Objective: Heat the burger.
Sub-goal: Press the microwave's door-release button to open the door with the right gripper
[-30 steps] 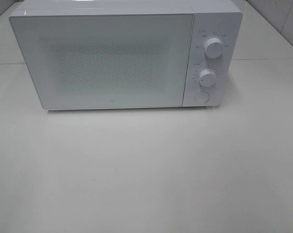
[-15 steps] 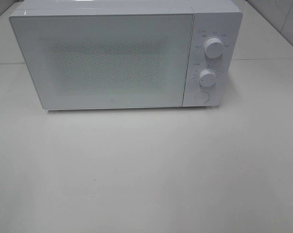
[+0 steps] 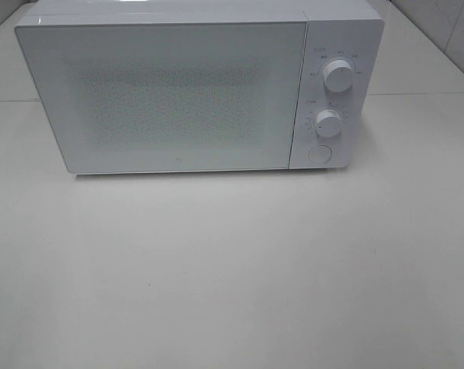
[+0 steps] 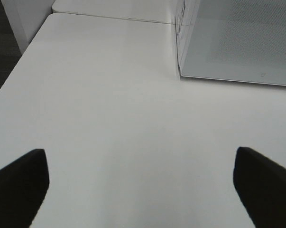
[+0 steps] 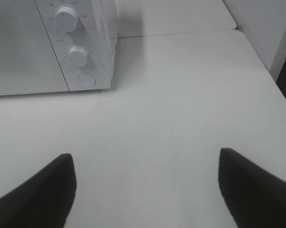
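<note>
left fingers wide, empty, right fingers likewise

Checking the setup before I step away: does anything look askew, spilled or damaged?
Nothing stands out. The microwave sits level on the table, its door shut, with no spills or damage. No burger shows in any view.

I see a white microwave whose pale grey-white door carries a fine dotted mesh, white knobs ringed with small dark marks, a plain off-white table, and the black fingers of my left claw and my right claw.
</note>
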{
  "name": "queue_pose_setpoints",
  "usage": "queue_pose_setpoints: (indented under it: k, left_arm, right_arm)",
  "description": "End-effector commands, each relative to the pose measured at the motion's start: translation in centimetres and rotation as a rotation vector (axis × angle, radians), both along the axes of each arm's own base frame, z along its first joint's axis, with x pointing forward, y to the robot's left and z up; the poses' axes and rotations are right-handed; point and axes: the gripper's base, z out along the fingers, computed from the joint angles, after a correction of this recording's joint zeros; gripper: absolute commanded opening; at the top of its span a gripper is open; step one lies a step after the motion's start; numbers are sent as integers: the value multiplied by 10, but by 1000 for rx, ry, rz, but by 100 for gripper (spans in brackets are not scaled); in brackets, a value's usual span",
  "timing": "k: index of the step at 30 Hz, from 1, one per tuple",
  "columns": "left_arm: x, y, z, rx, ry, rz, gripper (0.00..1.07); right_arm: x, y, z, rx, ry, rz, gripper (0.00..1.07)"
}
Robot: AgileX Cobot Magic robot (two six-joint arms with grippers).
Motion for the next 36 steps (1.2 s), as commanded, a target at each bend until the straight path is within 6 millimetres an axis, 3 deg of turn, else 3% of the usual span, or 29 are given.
queue_pose_setpoints:
  k: [1, 9, 11, 14, 16, 23, 29, 31, 32, 33, 34, 36]
  left_arm:
    - [-1, 0, 0, -2, -23, 0, 98]
    - [-1, 0, 0, -2, -23, 0, 98]
    - [-1, 0, 0, -2, -23, 0, 98]
    - [-1, 0, 0, -2, -23, 0, 98]
    - [-1, 0, 0, -2, -23, 0, 98]
    - [-1, 0, 0, -2, -23, 0, 98]
    - [-1, 0, 0, -2, -23, 0, 98]
    - [-1, 0, 0, -2, -23, 0, 98]
    - [-1, 0, 0, -2, -23, 0, 98]
    - [-1, 0, 0, -2, -23, 0, 98]
    - [-1, 0, 0, -2, -23, 0, 98]
    - [-1, 0, 0, -2, -23, 0, 98]
  right_arm:
    - [-4, 0, 9, -26, -106, 8, 74]
    - [17, 1, 20, -36, -153, 17, 74]
    - [35, 2, 19, -37, -172, 23, 74]
    - [40, 3, 18, -38, -177, 24, 74]
    - [58, 4, 14, -39, -193, 30, 72]
    - [90, 6, 8, -39, -234, 41, 66]
    - [123, 8, 4, 9, -239, 35, 51]
    - [138, 9, 1, 91, -235, 11, 38]
    - [138, 9, 1, 91, -235, 11, 38]
    - [147, 10, -2, 166, -232, -12, 28]
    - [147, 10, -2, 166, -232, -12, 28]
    - [162, 10, -7, 324, -219, -64, 16]
